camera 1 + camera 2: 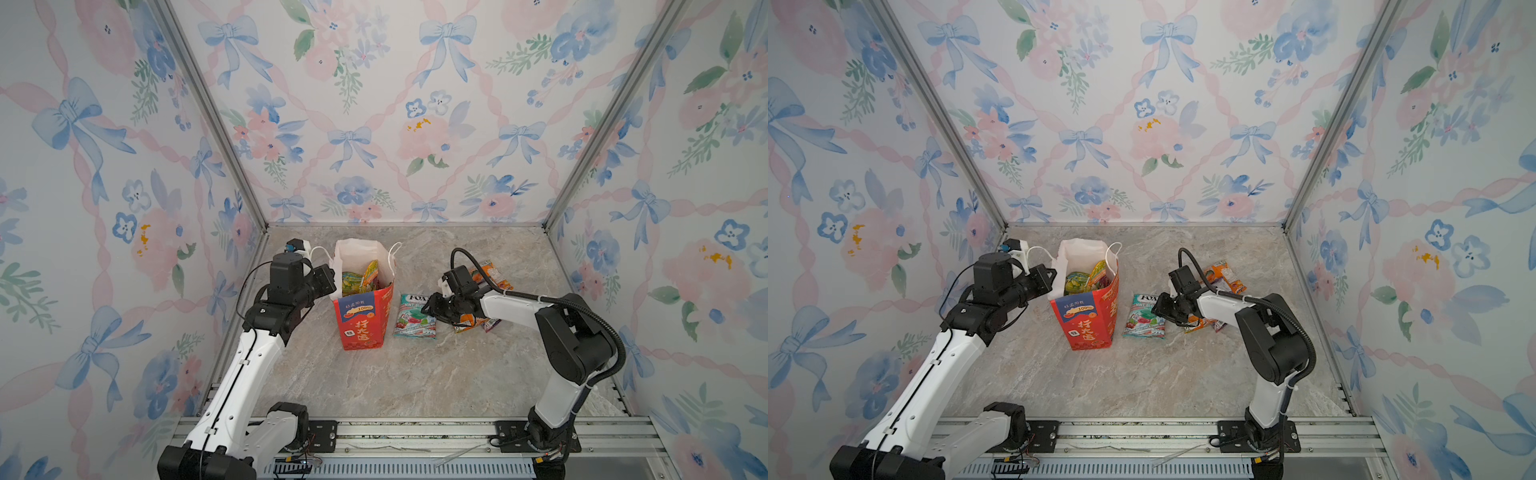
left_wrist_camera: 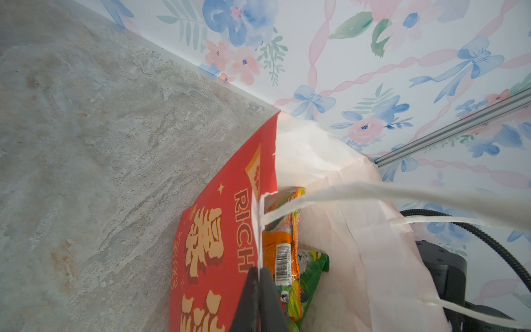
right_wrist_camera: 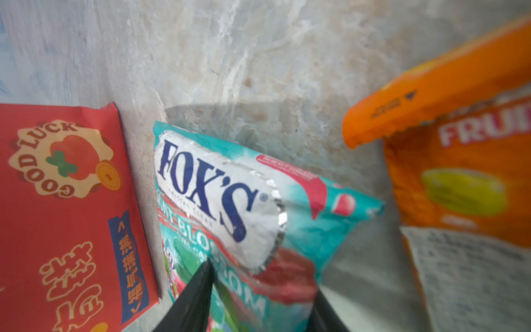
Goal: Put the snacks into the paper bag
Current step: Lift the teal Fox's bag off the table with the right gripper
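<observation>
I am pinching the bag (image 2: 218, 230) rim with the left end effector (image 2: 259, 271). The right end effector (image 3: 263, 277) is straddling the limp, likely slippery packet (image 3: 218, 186) at its edge; grip unclear.

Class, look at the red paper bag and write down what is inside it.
Inside the paper bag show a green packet and an orange-edged packet beside it. The bag's front wall covers their lower parts and the bottom, so any further packets cannot be seen.
</observation>
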Available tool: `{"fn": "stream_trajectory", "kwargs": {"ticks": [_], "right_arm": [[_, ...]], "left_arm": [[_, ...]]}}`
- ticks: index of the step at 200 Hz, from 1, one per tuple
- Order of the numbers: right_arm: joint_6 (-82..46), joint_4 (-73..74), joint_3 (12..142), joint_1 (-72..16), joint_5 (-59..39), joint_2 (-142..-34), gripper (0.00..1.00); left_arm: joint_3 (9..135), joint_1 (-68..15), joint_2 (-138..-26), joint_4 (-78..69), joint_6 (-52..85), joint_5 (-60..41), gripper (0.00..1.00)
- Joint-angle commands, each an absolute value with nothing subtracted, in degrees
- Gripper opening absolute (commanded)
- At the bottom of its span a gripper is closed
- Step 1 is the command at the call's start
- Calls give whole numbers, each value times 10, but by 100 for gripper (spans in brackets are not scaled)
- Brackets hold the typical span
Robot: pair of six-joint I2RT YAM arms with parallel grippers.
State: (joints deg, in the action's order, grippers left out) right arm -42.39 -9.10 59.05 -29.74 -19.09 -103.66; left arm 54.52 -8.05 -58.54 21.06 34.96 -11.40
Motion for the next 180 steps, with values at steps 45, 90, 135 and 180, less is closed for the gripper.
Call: {"fn": "stream_trajectory", "kwargs": {"ticks": [45, 90, 135, 180], "right_arm": [[-394, -158, 648, -302, -198, -1007, 0], [-362, -255, 733, -304, -198, -980, 0], [-301, -360, 825, -305, -174, -955, 0], [-244, -479, 952, -308, -131, -926, 0]], "left_arm": [[541, -76, -578, 219, 341, -118, 0], [541, -76, -578, 219, 341, -118, 0], [539, -76, -577, 219, 341, -118, 0], [539, -76, -577, 219, 341, -121, 0]]}}
